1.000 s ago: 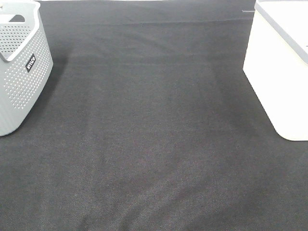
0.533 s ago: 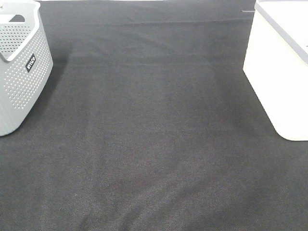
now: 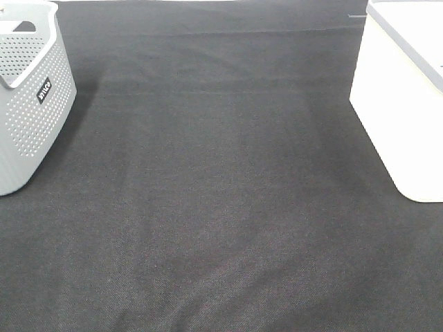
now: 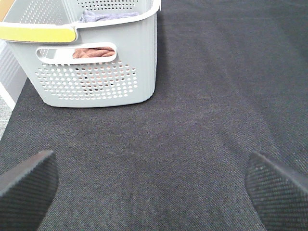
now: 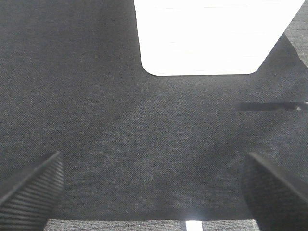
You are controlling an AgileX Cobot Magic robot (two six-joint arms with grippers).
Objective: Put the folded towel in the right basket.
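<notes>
The right basket [image 3: 405, 104] is a plain white bin at the right edge of the overhead view; its wall also shows in the right wrist view [image 5: 211, 36]. Crumpled towels, one reddish [image 4: 91, 52] and one grey-purple [image 4: 103, 17], lie inside the grey perforated left basket [image 4: 96, 82], seen at the left of the overhead view [image 3: 28, 104]. My left gripper [image 4: 154, 187] is open and empty over the cloth, short of the grey basket. My right gripper [image 5: 154, 187] is open and empty, short of the white basket. Neither arm shows in the overhead view.
A dark grey cloth [image 3: 221, 194] covers the table between the two baskets. The grey basket has a yellow handle pad [image 4: 36, 33]. A thin dark strip [image 5: 269, 106] lies on the cloth near the white basket.
</notes>
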